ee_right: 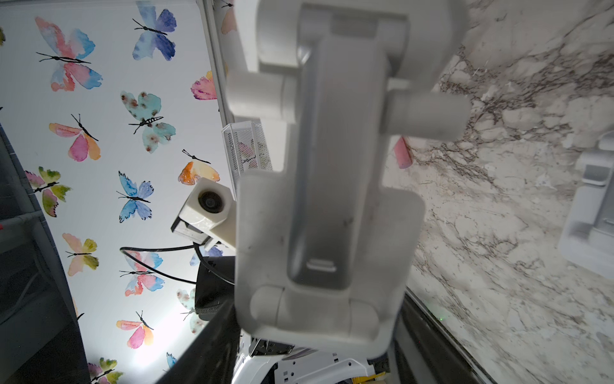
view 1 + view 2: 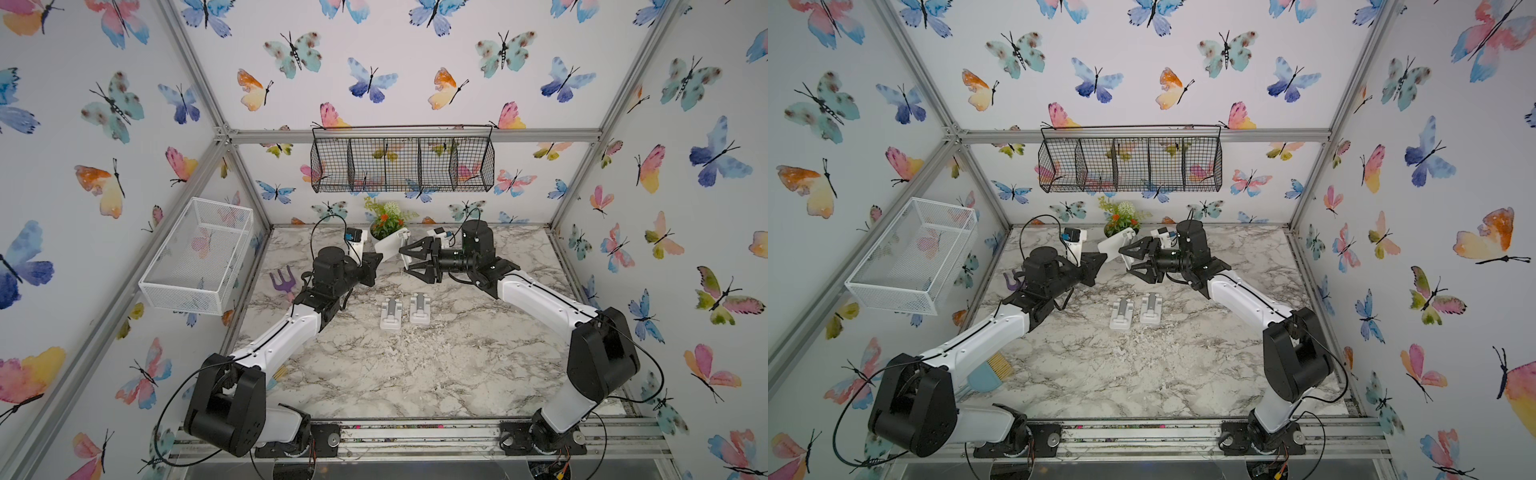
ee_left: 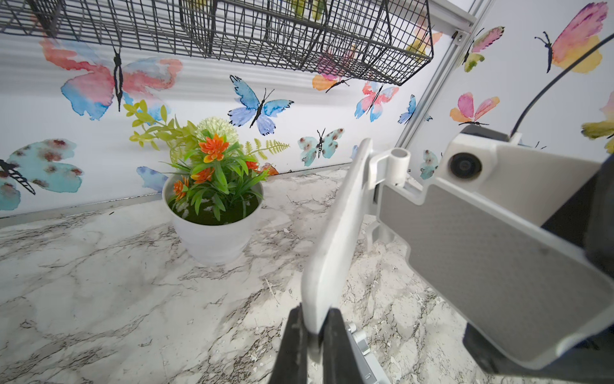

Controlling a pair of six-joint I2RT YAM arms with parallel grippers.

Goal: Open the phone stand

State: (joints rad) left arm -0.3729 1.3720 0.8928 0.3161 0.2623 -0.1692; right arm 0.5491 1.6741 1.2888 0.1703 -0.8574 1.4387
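— While our left tool (image 3: 309,335) is clamped shut on one leaf of the white plastic folding phone stand (image 2: 388,249), aloft over the back of the marble-patterned counter (image 2: 415,374), what worries us?

— Slippage; we pinch only the leaf's edge, so a stiff hinge could twist it free; our right tool (image 2: 404,261) straddles the grey-padded leaf, jaws wide, and we cannot tell whether it grips; a drop might strike the white-potted artificial plant (image 2: 388,222).

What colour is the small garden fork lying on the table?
Purple. The fork shows best in a top view.
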